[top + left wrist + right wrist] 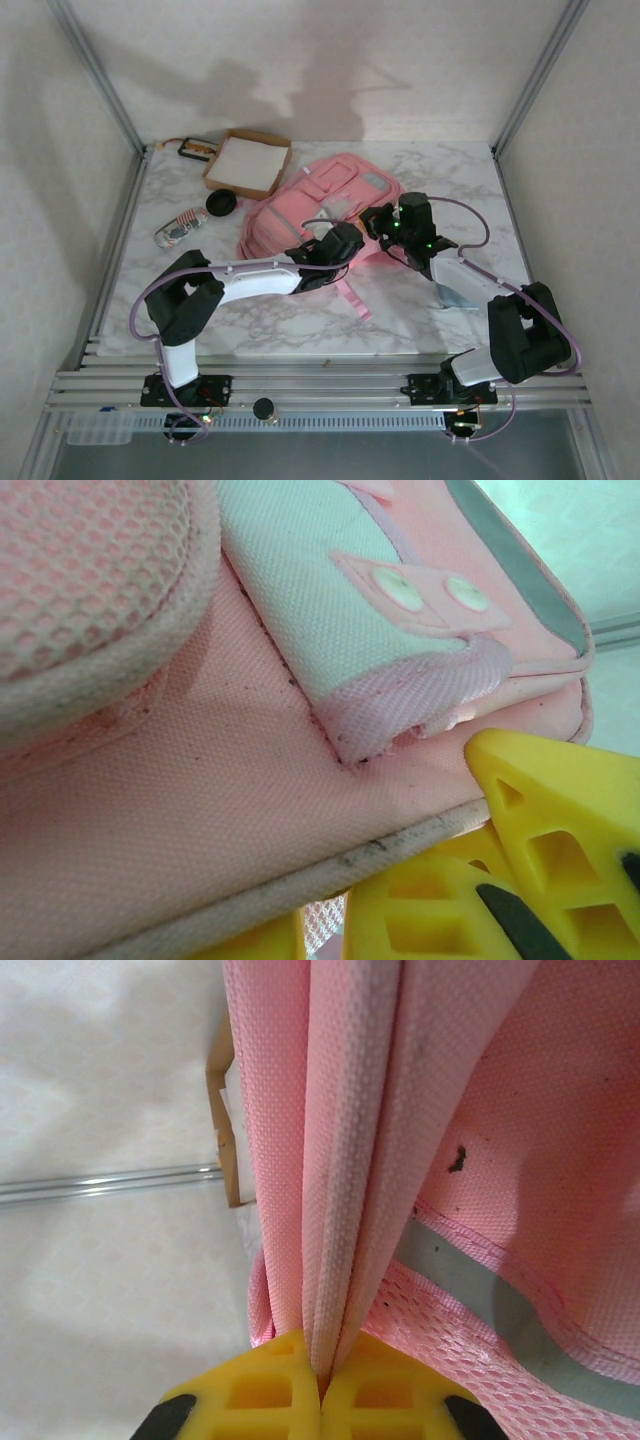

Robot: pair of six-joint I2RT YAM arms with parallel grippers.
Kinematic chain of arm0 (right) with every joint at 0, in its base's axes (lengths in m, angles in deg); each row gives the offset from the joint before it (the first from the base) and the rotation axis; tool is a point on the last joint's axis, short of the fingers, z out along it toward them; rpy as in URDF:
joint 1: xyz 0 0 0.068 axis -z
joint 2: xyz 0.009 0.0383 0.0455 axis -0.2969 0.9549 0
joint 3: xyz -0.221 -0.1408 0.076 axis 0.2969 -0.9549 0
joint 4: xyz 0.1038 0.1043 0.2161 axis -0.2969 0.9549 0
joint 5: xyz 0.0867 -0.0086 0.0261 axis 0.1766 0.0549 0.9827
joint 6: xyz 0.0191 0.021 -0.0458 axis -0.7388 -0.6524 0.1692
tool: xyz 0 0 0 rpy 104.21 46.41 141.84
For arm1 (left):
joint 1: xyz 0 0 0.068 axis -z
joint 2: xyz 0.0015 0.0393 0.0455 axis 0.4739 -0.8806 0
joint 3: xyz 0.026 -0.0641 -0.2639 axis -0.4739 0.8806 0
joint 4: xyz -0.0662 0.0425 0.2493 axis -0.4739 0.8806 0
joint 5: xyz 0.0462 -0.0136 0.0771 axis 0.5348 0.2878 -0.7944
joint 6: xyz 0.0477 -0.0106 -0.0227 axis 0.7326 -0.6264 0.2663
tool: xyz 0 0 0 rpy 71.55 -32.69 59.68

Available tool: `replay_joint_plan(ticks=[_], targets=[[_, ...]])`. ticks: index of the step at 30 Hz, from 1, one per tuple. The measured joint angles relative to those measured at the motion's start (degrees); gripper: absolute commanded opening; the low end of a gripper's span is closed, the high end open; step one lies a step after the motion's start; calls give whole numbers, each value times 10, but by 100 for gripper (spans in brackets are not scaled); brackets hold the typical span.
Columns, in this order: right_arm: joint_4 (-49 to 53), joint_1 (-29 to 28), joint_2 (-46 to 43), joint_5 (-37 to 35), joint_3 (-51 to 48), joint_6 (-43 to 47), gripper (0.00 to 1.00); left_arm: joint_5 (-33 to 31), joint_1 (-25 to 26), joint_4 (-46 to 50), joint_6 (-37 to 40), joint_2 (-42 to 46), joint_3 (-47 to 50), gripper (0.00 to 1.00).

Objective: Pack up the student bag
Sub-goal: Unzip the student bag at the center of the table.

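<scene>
Right wrist view: right gripper (320,1385) pinched a fold of the student bag (330,1160) directly ahead; left gripper (338,243) touched the student bag, its jaws slightly open.

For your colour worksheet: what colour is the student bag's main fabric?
The student bag is pink, clearest in the top external view.

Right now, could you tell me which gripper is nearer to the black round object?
Left. The left gripper is at the near edge of the student bag, right of the black round object; the right gripper pinches the bag farther right.
</scene>
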Motion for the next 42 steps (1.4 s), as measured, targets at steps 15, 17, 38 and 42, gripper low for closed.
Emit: replay_joint_plan(ticks=[15, 17, 38, 42], targets=[[11, 8, 0, 30, 0, 38, 0, 67, -15, 102, 24, 90, 50, 0], [12, 9, 0, 37, 0, 46, 0, 79, -19, 123, 40, 106, 57, 0], [60, 83, 47, 104, 41, 115, 11, 116, -47, 310, 277, 196, 87, 0], [73, 79, 53, 86, 51, 138, 36, 124, -52, 312, 298, 195, 89, 0]])
